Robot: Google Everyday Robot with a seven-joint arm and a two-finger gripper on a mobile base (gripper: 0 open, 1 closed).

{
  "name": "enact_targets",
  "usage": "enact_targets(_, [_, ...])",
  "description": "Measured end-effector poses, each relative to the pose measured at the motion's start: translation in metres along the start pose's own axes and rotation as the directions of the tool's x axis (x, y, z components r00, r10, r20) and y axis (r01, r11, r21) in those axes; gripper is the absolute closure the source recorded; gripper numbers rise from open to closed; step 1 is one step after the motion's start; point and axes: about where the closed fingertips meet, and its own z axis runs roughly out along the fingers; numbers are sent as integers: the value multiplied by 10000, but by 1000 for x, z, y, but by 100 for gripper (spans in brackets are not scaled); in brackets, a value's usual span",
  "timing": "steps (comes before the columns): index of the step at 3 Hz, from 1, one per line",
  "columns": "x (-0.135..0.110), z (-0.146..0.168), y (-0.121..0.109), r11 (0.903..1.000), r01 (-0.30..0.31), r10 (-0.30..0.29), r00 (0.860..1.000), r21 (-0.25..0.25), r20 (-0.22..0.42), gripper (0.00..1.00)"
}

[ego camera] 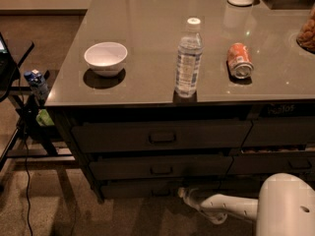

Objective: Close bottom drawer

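I see the bottom drawer (pixel 133 189) as the lowest of three wide dark fronts under the tabletop (pixel 147 18). Its low panel sits down near the carpet, with its small handle (pixel 160 192) just visible in shadow. I cannot tell whether the panel is flush with the fronts above. My pincer (pixel 183 192) is just right of that handle, close against the panel, on the end of the white arm (pixel 229 205) reaching in from the lower right; whether it is wide or narrow I cannot tell. Directly above the bottom drawer are the middle drawer (pixel 160 167) and the top drawer (pixel 162 136). Higher up, on the tabletop, a white bowl (pixel 105 58) stands above the drawer's left end, a clear water bottle (pixel 188 58) stands upright above its right part, and an orange can (pixel 239 60) lies on its side further right.
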Motion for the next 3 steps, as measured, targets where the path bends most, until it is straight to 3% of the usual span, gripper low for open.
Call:
enact_targets(1, [0, 0, 0, 10000, -1, 1, 10000, 1, -1, 100])
enact_targets(2, [14, -24, -44, 9982, -341, 365, 9981, 495, -496, 100])
enact_targets(3, [25, -90, -117, 9765, -1277, 1381, 9892, 1734, -497, 100])
